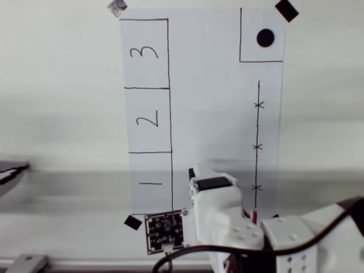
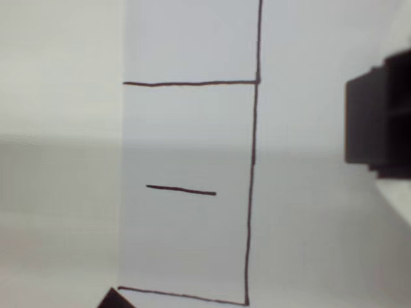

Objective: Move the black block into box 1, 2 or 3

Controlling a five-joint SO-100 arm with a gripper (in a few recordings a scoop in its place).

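We are looking down at a pale surface [image 1: 57, 114] with a white paper sheet [image 1: 210, 102] taped to it. Box 1 [image 1: 151, 176] is sitting at the near left of that sheet. Box 2 [image 1: 148, 119] is adjoining box 1 on its far side, and box 3 [image 1: 145, 54] is lying beyond that. A black tape square [image 1: 132, 222] is holding the sheet corner just below box 1. In the wrist view, box 1 [image 2: 192, 186] is lying bare, with only its pen stroke inside.

Just right of box 1's right edge, the white arm's claw [image 1: 213, 182] is hanging over the sheet, outside the outline. It is pinching the black block [image 1: 214, 183] between its white fingers. The wrist view is showing the block [image 2: 379, 122], blurred, right of box 1's line. A small camera board [image 1: 165, 230] is riding on the arm just below box 1's lower right corner.

Further right of box 1, a pen line with crosses [image 1: 257, 145] is running up the sheet. Far up and right of box 1, a square outline is enclosing a black dot [image 1: 265, 37].
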